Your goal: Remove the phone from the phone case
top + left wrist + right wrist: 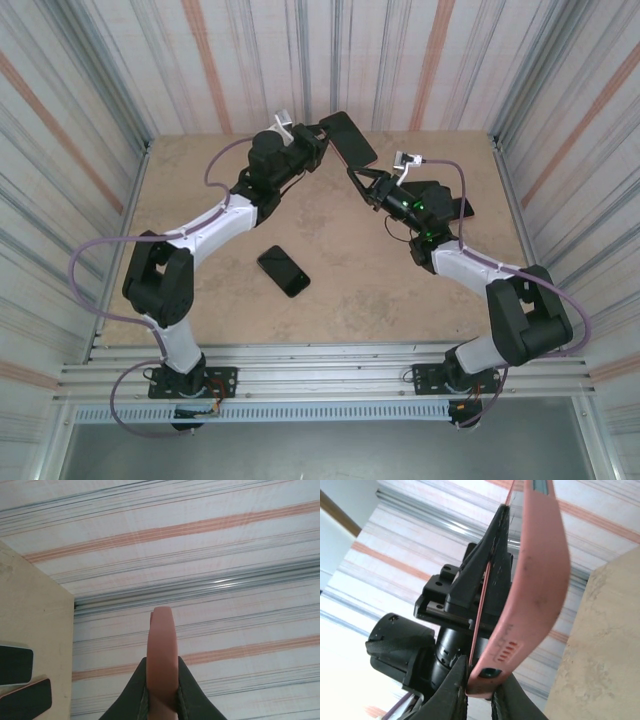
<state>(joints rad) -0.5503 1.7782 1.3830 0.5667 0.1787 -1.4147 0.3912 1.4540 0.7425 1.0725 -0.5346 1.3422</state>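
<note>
Gripping a salmon-pink, soft rubbery phone case point(540, 580) from both ends, the two arms held it raised well above the pale tan table point(200, 190). The left hand point(161, 672) was closed narrowly on one end, and the case stood edge-on between its fingers, projecting straight ahead of them toward the striped metal wall point(225, 540). The right hand point(480, 682) pinched the opposite end, and from there the case reached away unbent, with a thin pink lip running along it. From above, the held piece showed a dark glossy face, which I took for the black slab phone point(348, 138) at least partly seated, though the edge-on wrist views could not settle that. A loose black phone point(283, 270) lay flat on the table, far below both hands and touched by neither. The step in hand looked like a handover: passing the case from the right hand to the left. The next move probably called for the left hand to hold firm while the right opened and let go of its end. The phone would then need a secure hold before it slipped free and dropped.
</note>
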